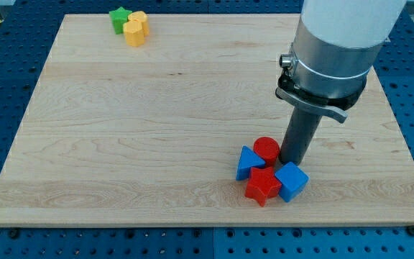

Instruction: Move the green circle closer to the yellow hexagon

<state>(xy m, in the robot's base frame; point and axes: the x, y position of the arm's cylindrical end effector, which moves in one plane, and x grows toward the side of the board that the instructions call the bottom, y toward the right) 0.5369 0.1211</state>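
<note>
Rod (298, 133), my tip (291, 160) beside red circle (267, 149), far from yellow hexagon (133, 33)

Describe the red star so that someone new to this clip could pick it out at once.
Start at the wooden board and go to the block cluster near its bottom edge, right of centre, just below my tip. The red star is the lowest block there, between the blue triangle and the blue cube. Unlike the red cylinder above it, it has points.

tabletop (157, 129): middle and the view's left open | the view's top left: green star (119, 19) and two yellow blocks (136, 29) touching | the view's bottom right: my tip (290, 160) hemmed by red cylinder (267, 150), blue triangle (249, 162), red star (262, 186), blue cube (291, 180)
</note>
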